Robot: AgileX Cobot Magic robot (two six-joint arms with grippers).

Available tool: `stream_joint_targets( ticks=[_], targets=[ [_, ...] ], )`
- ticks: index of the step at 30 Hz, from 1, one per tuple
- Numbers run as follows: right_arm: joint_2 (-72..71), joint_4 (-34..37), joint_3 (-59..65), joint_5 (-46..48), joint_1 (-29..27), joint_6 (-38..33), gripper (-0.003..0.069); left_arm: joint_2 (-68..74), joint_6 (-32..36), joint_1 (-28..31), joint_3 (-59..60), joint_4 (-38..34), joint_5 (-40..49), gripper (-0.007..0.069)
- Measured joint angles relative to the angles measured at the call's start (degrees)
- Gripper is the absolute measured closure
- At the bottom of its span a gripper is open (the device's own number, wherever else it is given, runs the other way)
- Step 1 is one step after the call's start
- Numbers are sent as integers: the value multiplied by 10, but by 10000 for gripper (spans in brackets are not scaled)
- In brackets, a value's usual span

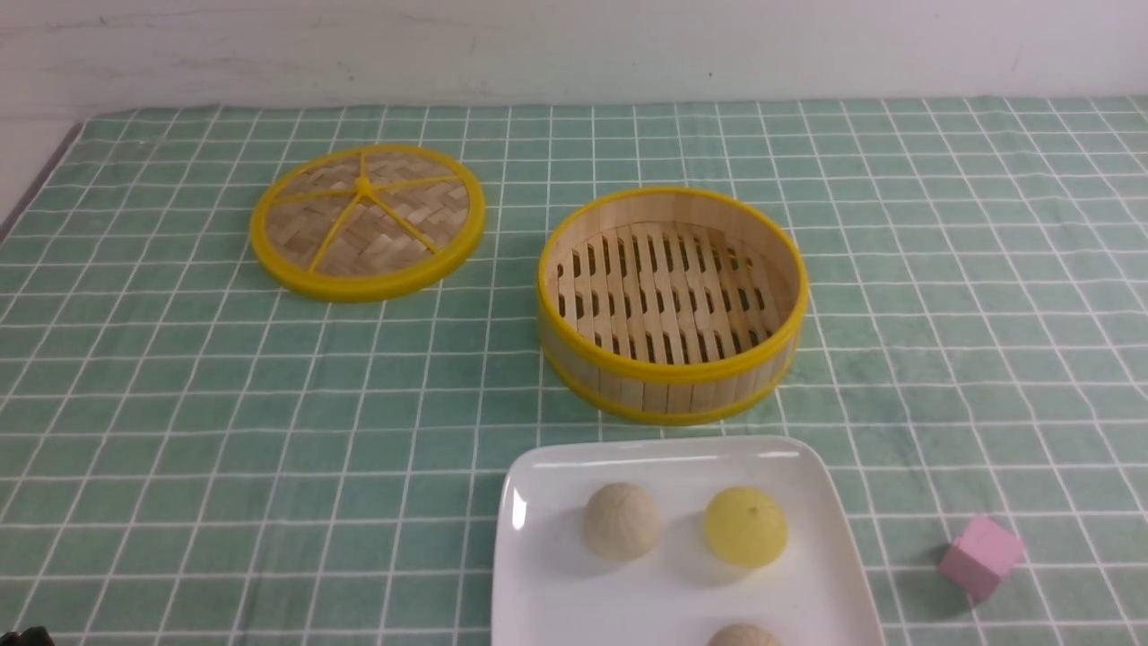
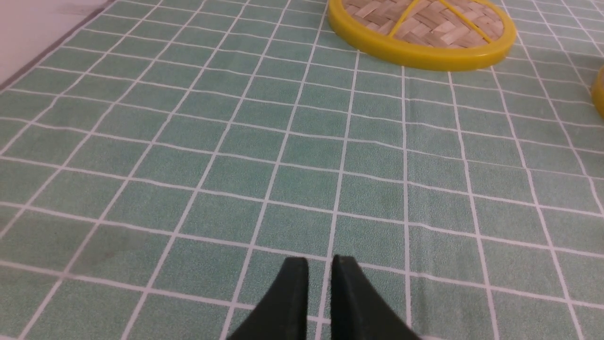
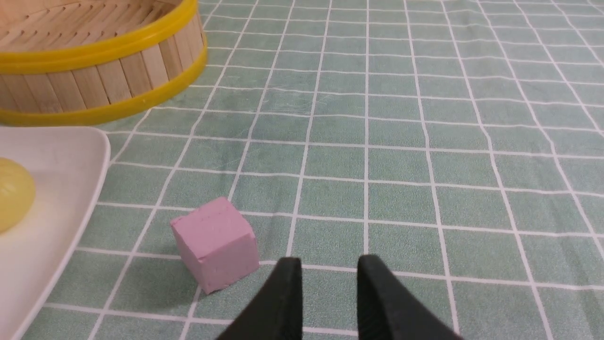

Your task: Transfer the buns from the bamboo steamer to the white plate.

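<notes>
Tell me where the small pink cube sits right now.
In the front view the small pink cube sits on the green checked cloth at the robot's right, just beyond the white plate's right edge.

Open cloth lies left and right of the bamboo steamer (image 1: 673,305); a pink cube (image 1: 980,555) sits beside the white plate (image 1: 556,592).

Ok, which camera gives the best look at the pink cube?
The right wrist view: the pink cube sits large and whole beside the white plate. The front view shows it small, far right. The left wrist view misses it.
</notes>
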Motion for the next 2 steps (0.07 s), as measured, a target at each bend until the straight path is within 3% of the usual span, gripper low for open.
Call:
stream_joint_targets(
  ticks=[2],
  targets=[
    [0,0,0,0,0,0,458,0,0,0,0,0,0,520]
  ],
)
